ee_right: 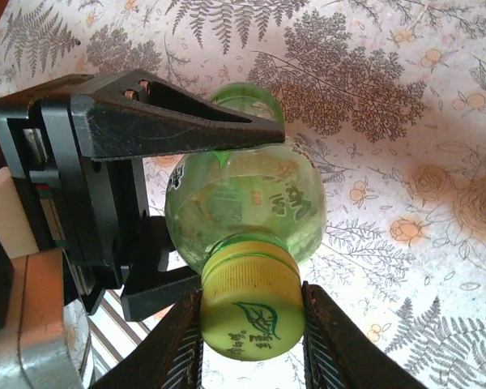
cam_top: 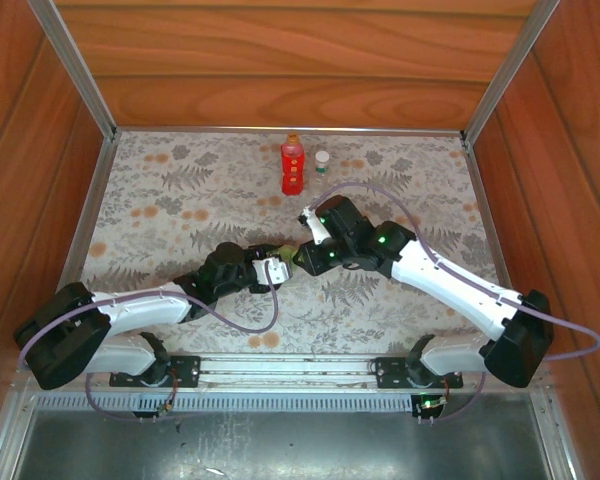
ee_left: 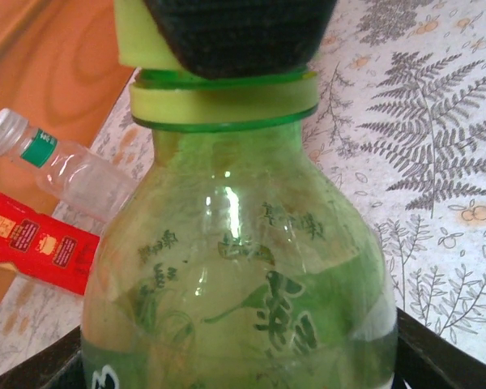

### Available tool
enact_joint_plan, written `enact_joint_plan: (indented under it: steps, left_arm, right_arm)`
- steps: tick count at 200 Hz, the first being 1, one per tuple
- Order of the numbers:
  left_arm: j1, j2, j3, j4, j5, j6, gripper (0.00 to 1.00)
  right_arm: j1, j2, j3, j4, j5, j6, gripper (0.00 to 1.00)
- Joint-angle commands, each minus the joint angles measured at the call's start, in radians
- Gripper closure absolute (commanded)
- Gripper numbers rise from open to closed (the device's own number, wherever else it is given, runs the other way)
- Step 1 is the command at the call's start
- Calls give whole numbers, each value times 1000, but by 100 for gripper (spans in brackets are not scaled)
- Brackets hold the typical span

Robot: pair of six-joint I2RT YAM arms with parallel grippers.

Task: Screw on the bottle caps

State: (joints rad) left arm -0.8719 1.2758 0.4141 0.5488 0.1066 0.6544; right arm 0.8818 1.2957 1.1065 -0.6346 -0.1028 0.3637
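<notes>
I read the green bottle (ee_right: 243,203) held more upright than level, neck leaning right: left pincer (cam_top: 276,268) clamps its body, right pincer (cam_top: 305,258) is closed on the yellow-green cap (ee_right: 251,316).

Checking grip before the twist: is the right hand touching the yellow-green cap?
Touching. The right wrist view shows the right hand with fingers pressed against both sides of the yellow-green cap.

Bright, even light; slightly blurred near foreground.
</notes>
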Motion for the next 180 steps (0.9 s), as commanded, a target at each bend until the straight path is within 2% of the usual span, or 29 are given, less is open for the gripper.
enact_joint_plan:
  steps: [1,22,38,95,122,180]
  left_arm:
    - [-8,3,12,-32,-1,-9,35]
    - [-7,-25,0,-32,6,-13,35]
    - [-8,-45,-8,-32,27,-13,35]
    - [-5,-97,-27,-35,82,-26,35]
    - [-5,-117,-38,-35,84,-34,35]
    - [-5,-111,-38,-41,78,-28,35]
  right_arm:
    - [-9,-50,13,-2,19,-80,64]
    - [-9,-118,-10,-17,32,-413,49]
    - [-9,-159,-26,-39,22,-666,47]
    - [2,-162,41,-187,-71,-1269,40]
    - [6,-110,100,-234,-38,-1365,39]
    - [23,-9,149,-199,-47,-1390,46]
